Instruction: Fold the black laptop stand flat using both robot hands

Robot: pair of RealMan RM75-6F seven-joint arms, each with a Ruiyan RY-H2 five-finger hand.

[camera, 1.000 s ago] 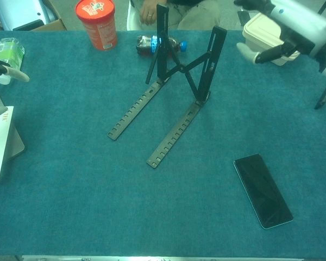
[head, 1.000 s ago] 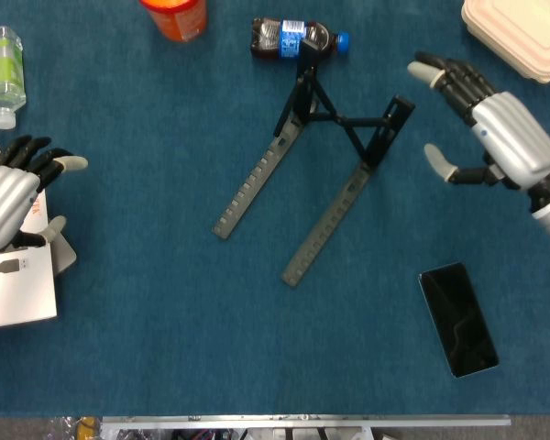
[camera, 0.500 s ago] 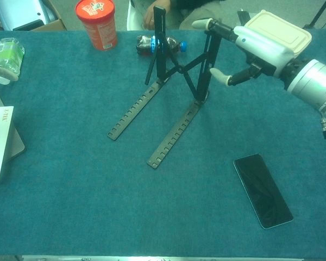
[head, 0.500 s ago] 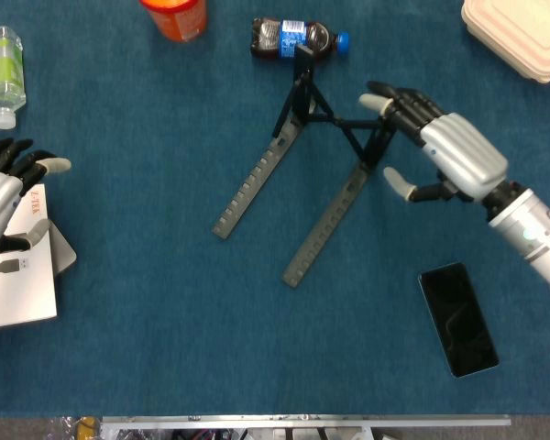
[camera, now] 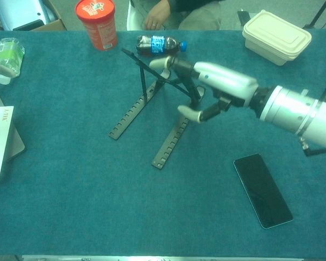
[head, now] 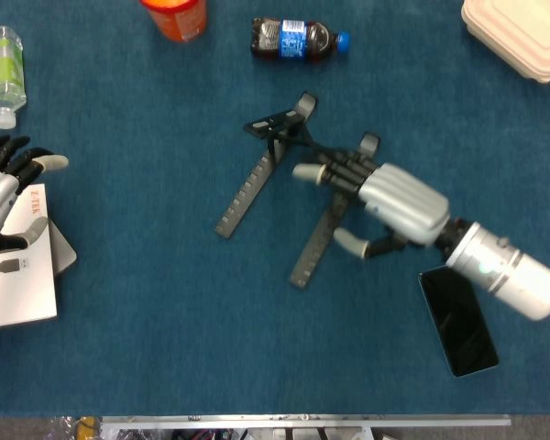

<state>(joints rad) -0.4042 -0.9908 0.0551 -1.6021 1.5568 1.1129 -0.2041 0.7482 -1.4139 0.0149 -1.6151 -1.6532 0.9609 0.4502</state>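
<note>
R hand [head: 394, 197] on half-collapsed, tilted stand [head: 273, 174]

A table covered in deep teal cloth [camera: 70, 185] carries everything. On it lie a black folding laptop stand with two notched rails [head: 247, 192], a dark cola bottle on its side with a blue cap [camera: 158, 44], an orange-red lidded tub [camera: 96, 23], a clear water bottle with a green label [head: 0, 69], a cream lidded food box [camera: 277, 35], a black smartphone lying flat [camera: 262, 190], and white booklets [head: 16, 289] at the left edge.
</note>
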